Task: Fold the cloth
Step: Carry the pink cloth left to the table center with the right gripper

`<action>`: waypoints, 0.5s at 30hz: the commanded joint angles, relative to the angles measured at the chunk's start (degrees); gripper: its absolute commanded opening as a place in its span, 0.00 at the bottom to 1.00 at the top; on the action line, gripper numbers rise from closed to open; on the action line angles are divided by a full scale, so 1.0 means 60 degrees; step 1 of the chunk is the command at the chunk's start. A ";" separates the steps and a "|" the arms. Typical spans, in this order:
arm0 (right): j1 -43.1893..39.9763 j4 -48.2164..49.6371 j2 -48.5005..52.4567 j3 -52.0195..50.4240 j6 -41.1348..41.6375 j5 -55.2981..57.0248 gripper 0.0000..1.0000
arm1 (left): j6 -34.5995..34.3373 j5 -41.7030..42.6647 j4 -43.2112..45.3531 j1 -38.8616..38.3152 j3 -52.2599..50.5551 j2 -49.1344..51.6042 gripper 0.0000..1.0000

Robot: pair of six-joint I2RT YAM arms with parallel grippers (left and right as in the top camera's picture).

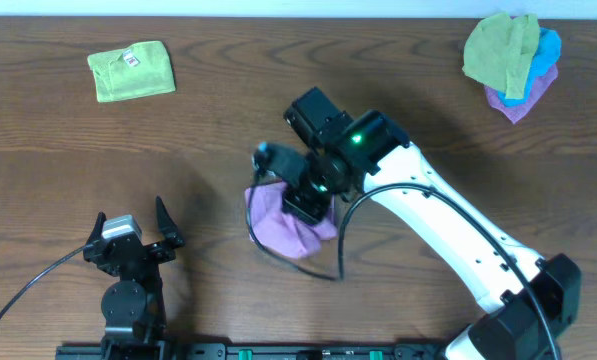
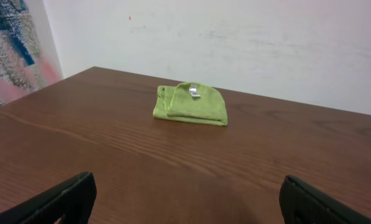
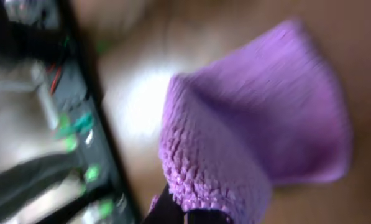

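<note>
At table centre, my right gripper [image 1: 306, 208] is holding up the purple cloth [image 1: 288, 232], which hangs bunched and rumpled just beneath my wrist. The wrist view is blurred, but the fingers look pinched shut on a gathered edge of the knit. No flat fold or squared edge shows, so I judge the fold barely begun. The cloth has yet to be spread, doubled and laid down neatly. My left gripper [image 1: 131, 220] is parked near the front-left edge, fingers wide apart, holding nothing. Count: one purple cloth in work. One folded green cloth [image 1: 130, 70] lies far left on the wooden table [image 1: 398, 90]. One heap of cloths [image 1: 510, 60] sits far right, showing green, blue and purple, so likely three.
</note>
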 commanded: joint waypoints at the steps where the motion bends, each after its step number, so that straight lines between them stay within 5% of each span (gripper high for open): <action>1: 0.0058 0.1253 -0.0113 0.0047 0.0601 0.0350 0.02 | 0.0135 -0.0117 -0.0157 0.0036 -0.0331 -0.0062 0.95; 15: -0.1195 0.7686 0.0754 0.0051 0.1421 0.1239 0.01 | 0.0135 -0.0117 -0.0157 0.0036 -0.0331 -0.0062 0.95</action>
